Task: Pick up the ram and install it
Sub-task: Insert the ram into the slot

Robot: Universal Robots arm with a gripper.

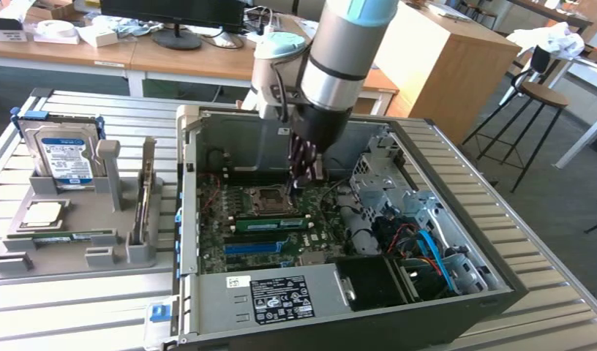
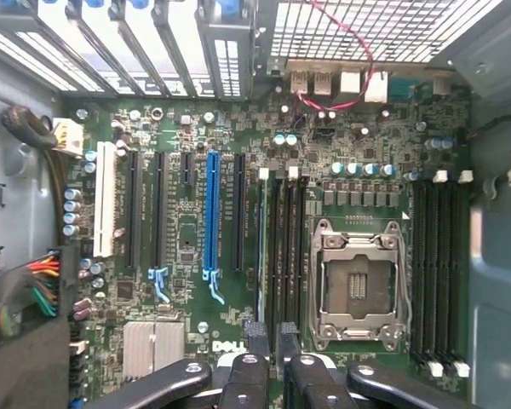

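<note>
The ram (image 1: 269,221), a thin green stick, sits along a slot on the motherboard inside the open computer case (image 1: 455,219), right beside the CPU socket (image 1: 271,196). In the wrist view the ram (image 2: 261,247) shows edge-on in the slot next to the CPU socket (image 2: 358,281). My gripper (image 1: 306,189) hangs just above the board by the socket, over one end of the ram. Its black fingertips (image 2: 255,334) stand a little apart, and nothing shows between them at the gripper (image 2: 272,336).
A grey fixture (image 1: 113,252) at the exterior view's left carries a hard drive (image 1: 64,157), a CPU chip (image 1: 43,213) and another green stick (image 1: 69,235). Case walls, a drive cage (image 1: 386,183), cables (image 1: 430,248) and a blue slot (image 1: 264,247) surround the gripper.
</note>
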